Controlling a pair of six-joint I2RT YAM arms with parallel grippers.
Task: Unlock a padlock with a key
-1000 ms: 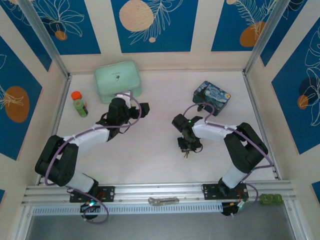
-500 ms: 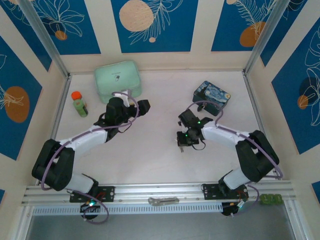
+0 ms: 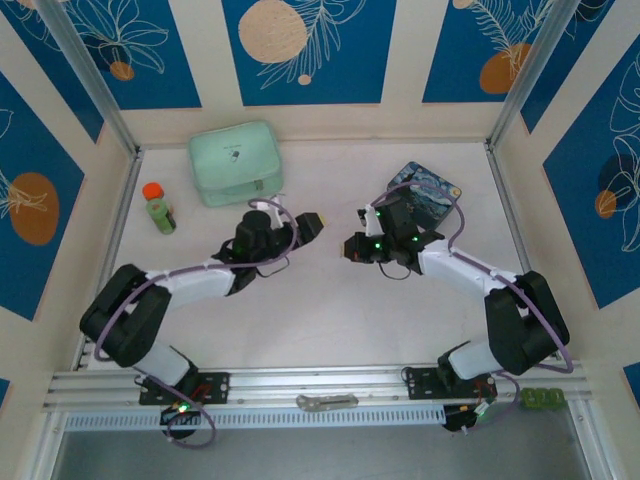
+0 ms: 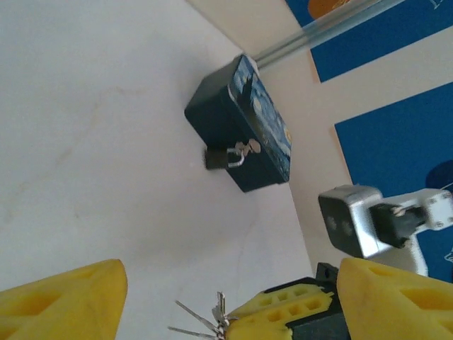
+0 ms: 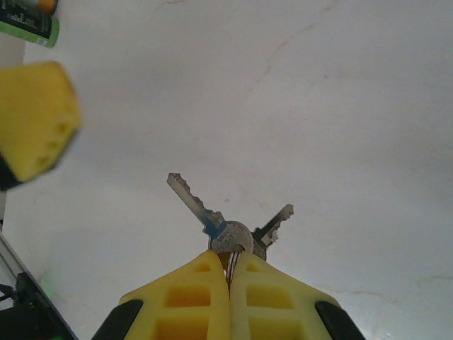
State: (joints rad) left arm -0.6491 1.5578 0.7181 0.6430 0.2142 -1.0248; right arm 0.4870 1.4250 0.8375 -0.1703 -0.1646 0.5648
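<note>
Key-carry step: right tool (image 5: 230, 265) pinches key (image 5: 195, 202); left tool (image 3: 312, 227) spread wide. Next: bring left tool to key in right tool. Padlock at 6 o'clock of tin (image 4: 265, 131).

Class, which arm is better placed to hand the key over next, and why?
Right: the right pincer grips the key by its ring, near the tin carrying the padlock. The left pincer is open and empty.
</note>
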